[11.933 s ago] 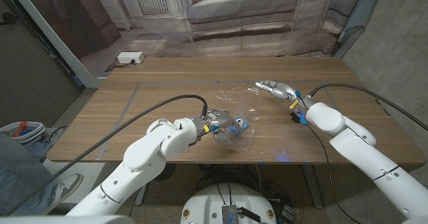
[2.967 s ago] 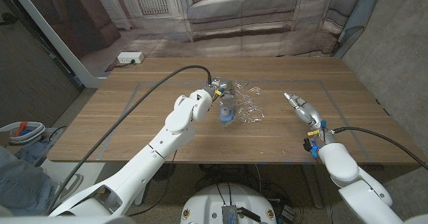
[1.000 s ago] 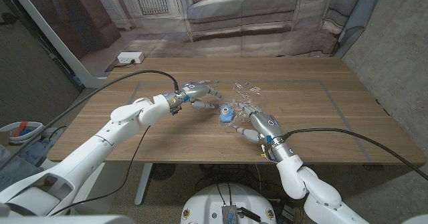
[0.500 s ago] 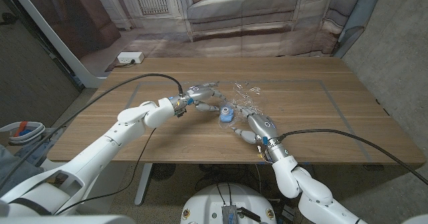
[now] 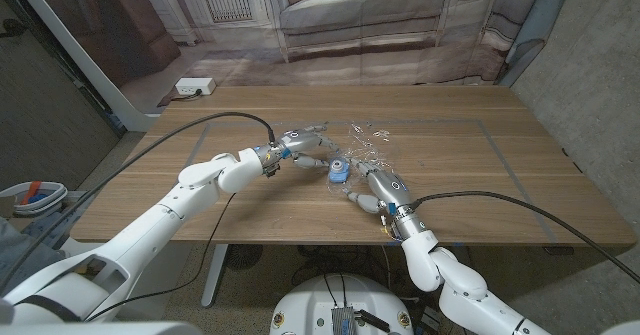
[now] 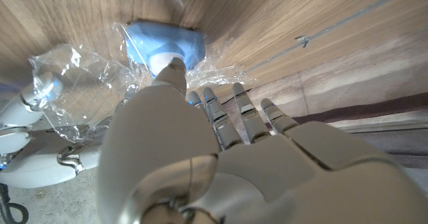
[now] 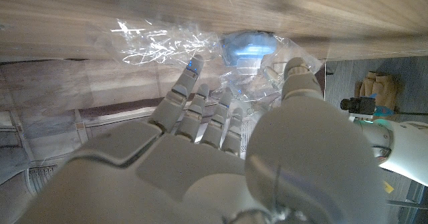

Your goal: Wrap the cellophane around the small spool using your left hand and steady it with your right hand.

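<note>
Desk centre: spool (image 5: 340,168) in cellophane (image 5: 368,145) lies between spread, empty left hand (image 5: 305,147) and right hand (image 5: 376,183), grip unclear.

The surface (image 5: 250,200) is wood with a matt, fine-grained brown finish. Between the two hands lies the cellophane (image 5: 372,135), a clear, crinkled film that throws bright glints. Just beyond the left hand (image 5: 300,145) fingertips (image 6: 175,69) sits the small spool (image 5: 340,168), which looks like smooth pale-blue plastic. The right hand (image 5: 378,183) has a smooth, satin silver-grey shell that may be plastic or metal, and the left hand looks the same. Both arms wear glossy white casings.
</note>
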Controlling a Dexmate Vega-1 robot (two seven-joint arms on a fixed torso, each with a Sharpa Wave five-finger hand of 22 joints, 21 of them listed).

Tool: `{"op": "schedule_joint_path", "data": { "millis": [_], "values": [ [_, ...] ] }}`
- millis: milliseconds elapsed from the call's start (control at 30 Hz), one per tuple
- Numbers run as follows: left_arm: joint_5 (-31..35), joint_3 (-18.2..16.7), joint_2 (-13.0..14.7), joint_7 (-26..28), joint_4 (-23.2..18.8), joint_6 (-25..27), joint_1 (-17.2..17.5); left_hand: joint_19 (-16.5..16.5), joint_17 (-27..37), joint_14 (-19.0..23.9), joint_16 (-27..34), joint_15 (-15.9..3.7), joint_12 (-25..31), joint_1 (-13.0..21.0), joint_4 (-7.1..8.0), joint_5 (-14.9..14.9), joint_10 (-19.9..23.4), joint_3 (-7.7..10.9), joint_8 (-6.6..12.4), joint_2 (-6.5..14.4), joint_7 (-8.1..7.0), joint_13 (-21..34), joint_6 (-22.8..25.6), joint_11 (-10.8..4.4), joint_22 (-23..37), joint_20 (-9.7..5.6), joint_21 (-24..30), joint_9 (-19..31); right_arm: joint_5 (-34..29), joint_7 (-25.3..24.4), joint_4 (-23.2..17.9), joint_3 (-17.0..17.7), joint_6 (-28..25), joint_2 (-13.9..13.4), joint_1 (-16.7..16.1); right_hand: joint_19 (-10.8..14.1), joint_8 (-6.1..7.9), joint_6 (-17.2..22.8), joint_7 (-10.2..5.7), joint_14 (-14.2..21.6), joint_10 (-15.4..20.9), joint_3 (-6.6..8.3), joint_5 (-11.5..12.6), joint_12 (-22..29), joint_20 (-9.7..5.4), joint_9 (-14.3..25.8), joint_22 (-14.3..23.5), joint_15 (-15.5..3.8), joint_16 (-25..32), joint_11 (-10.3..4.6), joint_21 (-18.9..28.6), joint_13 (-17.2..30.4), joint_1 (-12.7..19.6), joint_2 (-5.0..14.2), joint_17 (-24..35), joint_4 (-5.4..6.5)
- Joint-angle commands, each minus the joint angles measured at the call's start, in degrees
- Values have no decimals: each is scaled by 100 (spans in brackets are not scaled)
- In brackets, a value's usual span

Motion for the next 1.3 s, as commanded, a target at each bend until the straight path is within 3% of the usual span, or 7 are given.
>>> {"op": "schedule_joint_path", "data": {
  "millis": [33,400,500,700,733,867,1300],
  "values": [
    [346,258,45,-222,209,-60,-361,-131,25,-188,-44,-569,-33,-51,-44,8,-282,-42,-112,-91,15,-50,-292,-1,3,44,-42,32,181,116,125,-45,-56,44,153,2,30,59,11,49,56,-10,55,40,42,6,7,-408,27,14,28,21,-30,-38,30,34],
    [711,681,-215,491,1025,-463,-779,-92,21,-144,40,-638,83,0,-98,32,-296,-22,-5,-76,-14,-115,-168,-11,2,42,-6,56,246,94,328,-84,-97,96,245,129,32,128,-21,393,187,-44,68,74,-89,4,15,-495,116,-52,52,17,-61,-30,37,74],
    [689,775,-353,693,1309,-548,-862,16,11,122,116,-706,182,39,-135,34,66,3,153,-43,-18,-152,203,-19,0,-17,29,63,238,-42,457,-111,-69,154,302,509,58,289,-77,895,440,-66,83,144,-317,-1,44,-605,228,-146,188,12,-46,-8,46,92],
    [440,800,-614,1085,1718,-659,-903,398,-6,767,202,-790,302,126,-211,27,900,75,432,26,-25,-199,941,-24,-2,-212,116,51,241,-320,593,-123,-39,291,415,1767,164,1109,-227,3076,1310,-178,16,306,-1191,-17,303,-1011,659,-361,1035,-9,21,131,205,138],
    [383,789,-656,1127,1763,-661,-902,549,-4,1011,240,-811,306,157,-230,27,1076,108,502,59,-18,-208,1131,-28,-1,-307,154,43,275,-314,586,-112,-35,308,433,1603,-99,1316,-221,3548,1580,-326,-107,77,-1242,-14,590,-1013,98,-399,1722,-18,138,220,336,162],
    [-9,661,-797,1023,1798,-609,-849,1097,-11,2044,305,-829,377,152,-242,14,2034,216,789,115,27,-184,1945,-29,3,-540,256,-6,401,-229,478,-30,-61,321,469,1561,-77,1963,-235,4594,2307,-993,-191,-141,-1269,25,134,-1015,124,-376,3566,20,549,392,867,209],
    [-833,251,-824,-309,867,146,-566,1568,50,3184,396,-875,667,29,-153,6,3357,405,1220,250,531,149,2889,-22,4,-583,304,-16,973,755,-309,376,-537,256,352,1440,-59,3156,-223,5506,3400,-1613,-302,-196,-1268,61,654,-1005,462,-367,4988,16,701,634,1198,376]
  ]
}}
